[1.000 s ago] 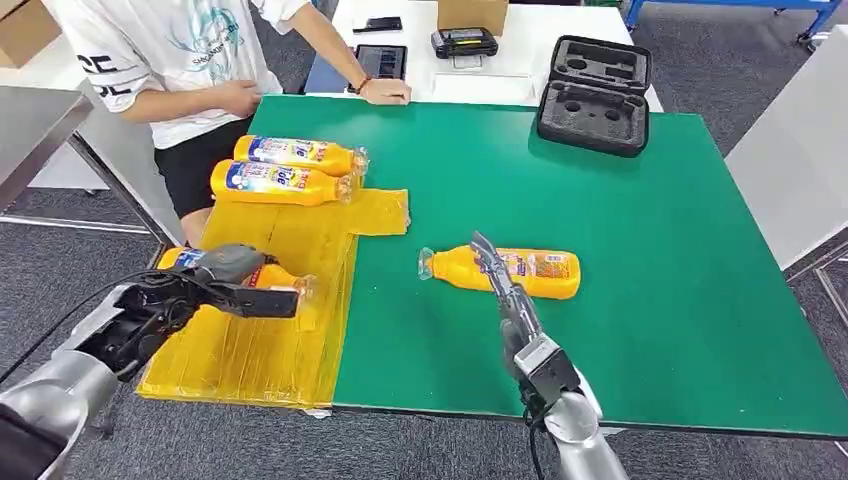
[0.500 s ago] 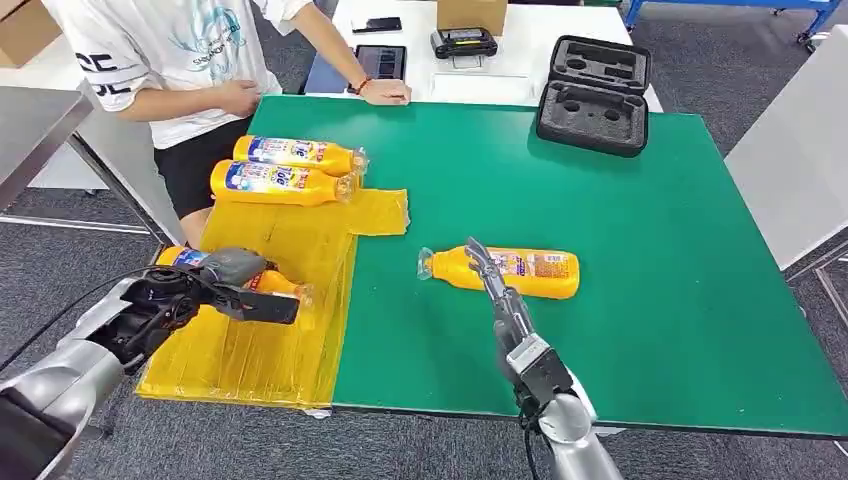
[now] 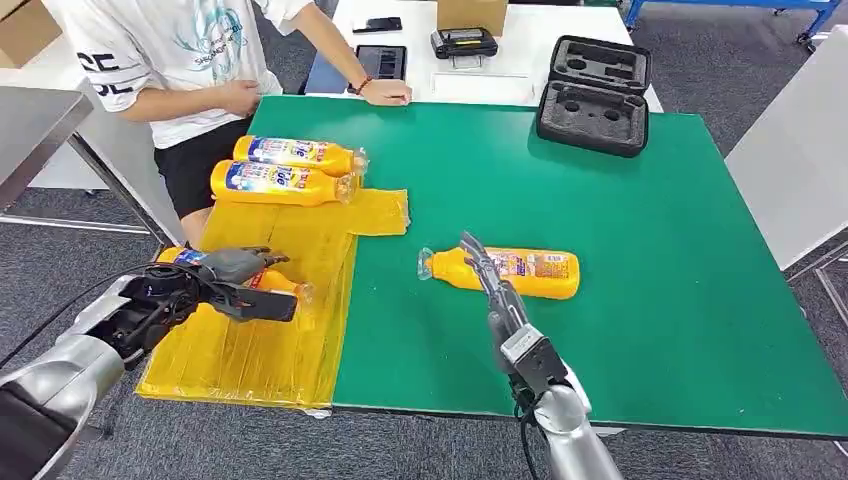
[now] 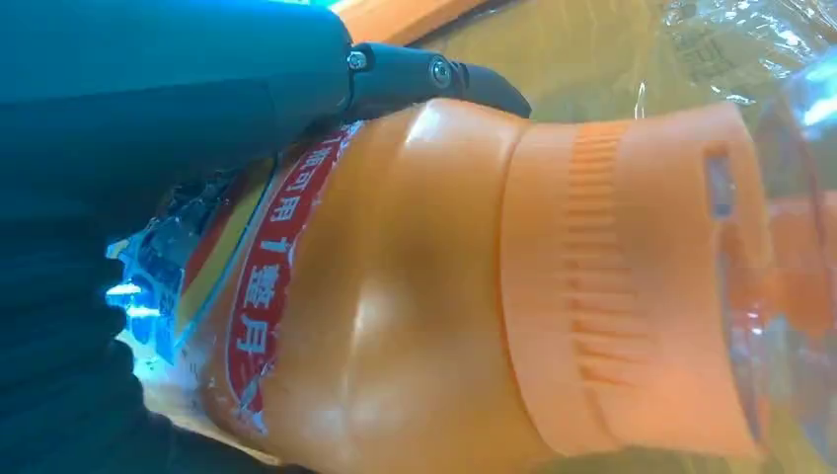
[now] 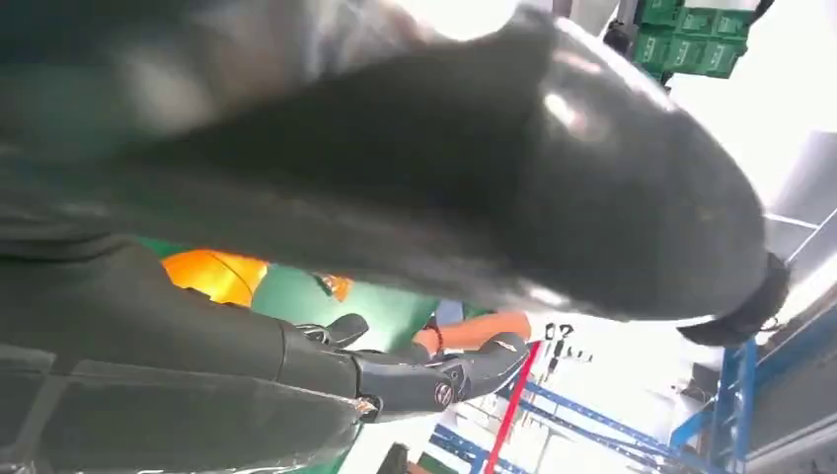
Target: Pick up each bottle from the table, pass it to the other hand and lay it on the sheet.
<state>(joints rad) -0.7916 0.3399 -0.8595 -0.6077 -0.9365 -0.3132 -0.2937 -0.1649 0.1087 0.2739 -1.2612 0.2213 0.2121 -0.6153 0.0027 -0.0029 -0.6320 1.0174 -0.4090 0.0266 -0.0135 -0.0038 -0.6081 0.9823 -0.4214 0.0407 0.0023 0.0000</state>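
The left hand (image 3: 215, 285) is letting go of an orange bottle (image 3: 268, 283) on the yellow sheet (image 3: 300, 240), near its front edge, so the step in hand looks like laying it down beside the two bottles already there (image 3: 285, 168). The right hand (image 3: 487, 275), fingers apart and holding nothing, hovers at the last bottle (image 3: 535, 272) on the green table (image 3: 650, 250) (touching it or not, I cannot tell). Next calls for drawing the left hand back, then a grip there.
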